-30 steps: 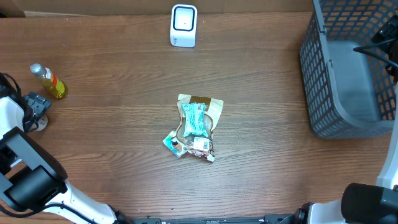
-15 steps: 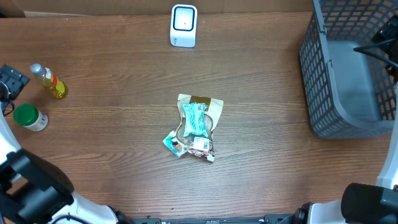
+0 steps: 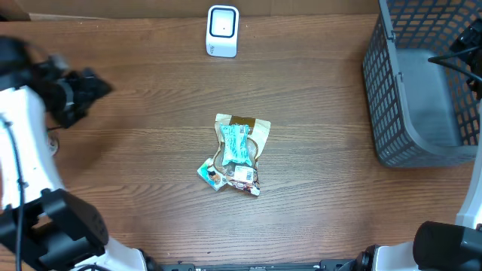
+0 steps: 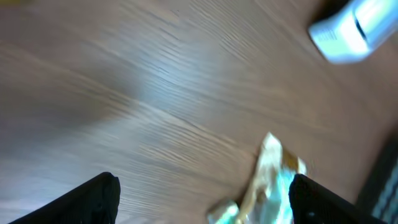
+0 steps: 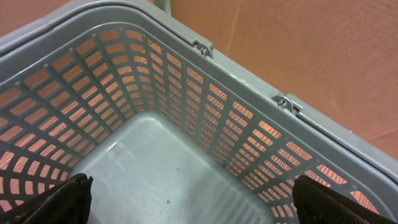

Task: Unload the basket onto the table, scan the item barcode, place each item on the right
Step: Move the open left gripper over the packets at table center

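Okay, far left: my left gripper point(image 3: 79, 94) hangs over the left side of the table point(image 3: 151, 211). It is blurred from overhead, so the jaws don't read there. The left wrist view settles it: fingers point(image 4: 102, 196) spread wide, nothing between them, wood below. That view also catches the snack packet pile point(image 4: 267, 183) low and right of centre and the white scanner point(image 4: 354, 28) at upper right, both smeared. Overhead shows them sharp: the pile point(image 3: 237, 154) is mid-table and the scanner point(image 3: 222, 31) is at the far edge, well apart from it. Broad open wood lies between my left gripper and the pile, and again between the pile and the grey basket point(image 3: 392, 98) at the right edge. My right gripper point(image 5: 193, 190) reads only in the right wrist view: fingers spread, holding nothing, hanging over the basket's inside.
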Motion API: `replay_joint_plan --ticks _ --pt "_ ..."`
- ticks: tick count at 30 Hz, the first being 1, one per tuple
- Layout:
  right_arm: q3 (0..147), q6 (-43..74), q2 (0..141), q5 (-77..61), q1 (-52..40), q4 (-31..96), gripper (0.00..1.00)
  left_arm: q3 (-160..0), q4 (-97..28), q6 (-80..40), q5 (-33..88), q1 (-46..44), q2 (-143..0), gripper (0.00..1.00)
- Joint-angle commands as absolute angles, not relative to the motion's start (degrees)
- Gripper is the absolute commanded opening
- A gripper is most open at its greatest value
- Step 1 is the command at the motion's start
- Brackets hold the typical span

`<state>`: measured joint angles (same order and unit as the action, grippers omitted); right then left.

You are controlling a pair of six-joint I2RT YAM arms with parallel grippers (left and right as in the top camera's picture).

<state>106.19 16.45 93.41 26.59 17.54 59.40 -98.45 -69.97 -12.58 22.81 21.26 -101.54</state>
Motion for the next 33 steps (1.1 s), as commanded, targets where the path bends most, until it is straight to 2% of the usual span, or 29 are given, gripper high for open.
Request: replay_joint_plan --ticks 1,6,9,17,22,26,33 --pt "106.48 16.21 93.34 27.40 17.54 59.09 1.00 -98.21 -70.46 -8.75 24.80 13.80 -100.42 0.85" --pt "106.48 16.21 93.34 27.40 17.54 59.09 1.00 -96.71 -70.32 -8.80 24.64 2.50 -101.14 0.86" --pt "106.48 16.21 93.34 27.40 17.54 59.09 1.00 -96.31 -69.80 -9.69 23.73 -3.07 -101.86 0.84" --pt "106.48 16.21 93.34 27.40 17.54 59.09 1.00 -96.14 -68.64 -11.86 20.97 -12.93 -104.25 0.83" --pt "106.48 16.21 93.34 27.40 17.54 59.09 1.00 -96.14 -67.61 -18.13 15.81 -15.09 -105.08 0.84" --pt "106.48 16.21 93.34 27.40 17.54 59.09 1.00 -96.09 -66.76 -21.17 15.66 -15.14 -105.34 0.81" --pt "106.48 16.21 93.34 27.40 17.54 59.09 1.00 -95.61 -66.13 -23.20 15.66 -15.16 -105.65 0.82"
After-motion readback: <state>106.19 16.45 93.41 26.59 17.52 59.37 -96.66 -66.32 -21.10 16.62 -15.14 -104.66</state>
